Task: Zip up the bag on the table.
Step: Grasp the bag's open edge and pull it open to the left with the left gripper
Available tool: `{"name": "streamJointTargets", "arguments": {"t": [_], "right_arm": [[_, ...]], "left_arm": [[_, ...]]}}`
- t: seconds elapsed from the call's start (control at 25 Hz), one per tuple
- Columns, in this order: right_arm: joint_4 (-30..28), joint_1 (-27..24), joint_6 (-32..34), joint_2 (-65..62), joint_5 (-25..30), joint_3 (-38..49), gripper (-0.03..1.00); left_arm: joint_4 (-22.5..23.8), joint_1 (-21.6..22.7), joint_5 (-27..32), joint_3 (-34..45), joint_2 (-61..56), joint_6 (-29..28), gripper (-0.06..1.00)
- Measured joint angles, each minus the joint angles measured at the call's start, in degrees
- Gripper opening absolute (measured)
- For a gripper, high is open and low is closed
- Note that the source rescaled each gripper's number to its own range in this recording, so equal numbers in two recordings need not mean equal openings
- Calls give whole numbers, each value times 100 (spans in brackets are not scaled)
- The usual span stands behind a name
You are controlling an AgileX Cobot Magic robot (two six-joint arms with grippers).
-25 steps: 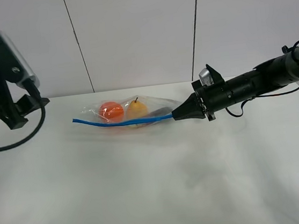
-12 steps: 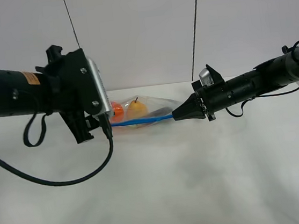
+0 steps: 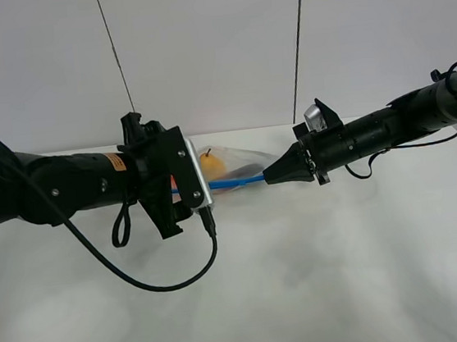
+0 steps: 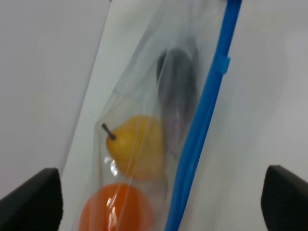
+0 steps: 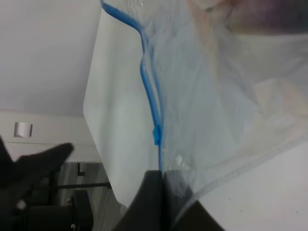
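- Two pincers, one bag: my right pincer (image 3: 272,176) is closed tight on one end of the bag (image 3: 239,157), pinching it at the blue strip (image 3: 234,183).
- My left pincer (image 4: 156,199) is spread as wide as it goes and holds nothing. It hangs above the bag's middle part. The strip is still below and ahead of its fingers (image 4: 31,197), which touch neither film nor strip as far as I can tell.
- The bag lies at the far middle of the table (image 3: 323,276).
- Handling: the film is thin and crinkly, so I judge it light, limp and probably slippery. It will fold and slide rather than resist, so one end needs anchoring while the other is worked.
- The ball (image 4: 115,211), pear (image 4: 137,147) and dark item (image 4: 175,91) inside add some weight and lumps, and I expect they could roll.
- Where to grip: the strip looks like the firmest part, so I would take hold there and not on the film.
- A small tab (image 4: 221,65) sits on the strip near my right pincer. I take it for the slider, and it is what the left pincer should close on.
- Long axis: it follows the strip, left to right across the table.
- The strip edge faces the near side of the table; the bulging body faces the wall.
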Motion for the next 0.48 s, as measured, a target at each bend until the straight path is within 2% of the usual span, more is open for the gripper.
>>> {"name": "streamJointTargets", "arguments": {"t": [0.28,0.48], "right_arm": [[-1,0,10,0,0,0,0],[-19,0,11,0,0,0,0]], "left_arm": [[0,-511,-1298,76,828,-128,100],[0,-619,-2311,76,1443,-168,100]]}}
